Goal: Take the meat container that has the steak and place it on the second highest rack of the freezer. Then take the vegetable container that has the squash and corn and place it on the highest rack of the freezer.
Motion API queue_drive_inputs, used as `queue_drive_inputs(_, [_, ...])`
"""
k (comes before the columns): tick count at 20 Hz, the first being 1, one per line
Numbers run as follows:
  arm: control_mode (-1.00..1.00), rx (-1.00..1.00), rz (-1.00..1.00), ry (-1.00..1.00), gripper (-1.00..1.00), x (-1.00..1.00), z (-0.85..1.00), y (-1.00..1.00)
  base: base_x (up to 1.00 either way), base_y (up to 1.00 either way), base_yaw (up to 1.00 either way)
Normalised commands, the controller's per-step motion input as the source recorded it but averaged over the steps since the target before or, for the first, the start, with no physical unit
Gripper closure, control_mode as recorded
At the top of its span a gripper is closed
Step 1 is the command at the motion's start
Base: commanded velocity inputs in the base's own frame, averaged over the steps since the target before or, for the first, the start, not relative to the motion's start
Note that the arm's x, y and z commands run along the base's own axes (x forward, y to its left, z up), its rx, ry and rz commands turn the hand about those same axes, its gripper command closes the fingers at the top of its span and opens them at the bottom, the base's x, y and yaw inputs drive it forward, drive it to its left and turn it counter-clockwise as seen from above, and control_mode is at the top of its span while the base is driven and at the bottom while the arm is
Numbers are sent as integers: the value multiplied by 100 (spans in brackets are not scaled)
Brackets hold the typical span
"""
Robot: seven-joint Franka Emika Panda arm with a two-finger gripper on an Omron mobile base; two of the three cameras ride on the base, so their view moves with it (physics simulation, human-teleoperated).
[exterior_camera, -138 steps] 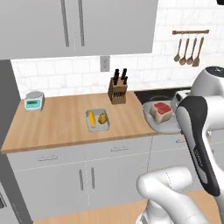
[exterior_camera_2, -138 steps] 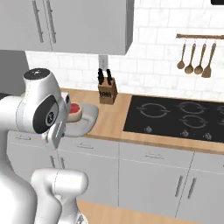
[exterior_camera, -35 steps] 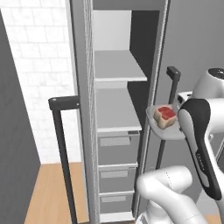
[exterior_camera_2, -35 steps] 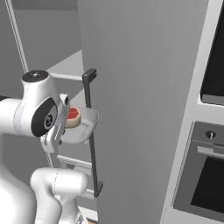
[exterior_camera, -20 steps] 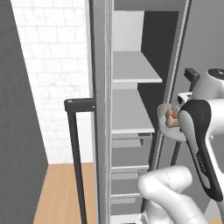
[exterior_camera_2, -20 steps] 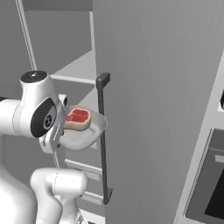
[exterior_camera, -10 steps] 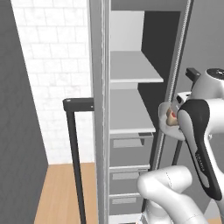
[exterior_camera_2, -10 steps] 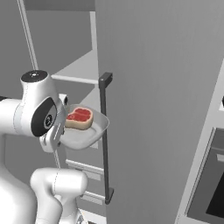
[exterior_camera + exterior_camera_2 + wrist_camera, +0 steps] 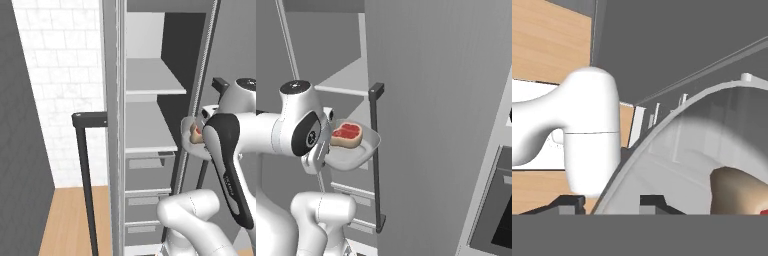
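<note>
Right base view is showing the steak (image 9: 346, 134), a red slab with a pale tan fat edge, lying in a shallow, glossy pale grey container (image 9: 358, 152) with rounded corners. The gripper (image 9: 607, 202) is clamping the container's rim between its fingers, holding it up beside the freezer (image 9: 431, 100) door's dark bar handle (image 9: 376, 150). Flat white shelves (image 9: 150, 82) are sitting inside the open freezer, grey drawers (image 9: 145, 162) below.

A red steak (image 9: 346, 134) with a pale fat edge is carried level in a shallow grey tray (image 9: 363, 149), at three o'clock of the open freezer's white shelves (image 9: 150, 87).
</note>
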Motion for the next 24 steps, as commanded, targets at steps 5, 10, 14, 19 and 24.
queue_drive_inputs(5, [-100,0,3,-3,100,-14,-1,13,0,0,0])
queue_drive_inputs(10, [-100,0,7,-15,100,-4,0,48,0,0,0])
queue_drive_inputs(14, [-100,0,4,0,100,1,0,36,0,0,0])
queue_drive_inputs(19, [-100,0,-5,0,100,36,0,18,0,0,0])
queue_drive_inputs(24, [-100,0,-4,0,100,68,-1,2,0,0,0])
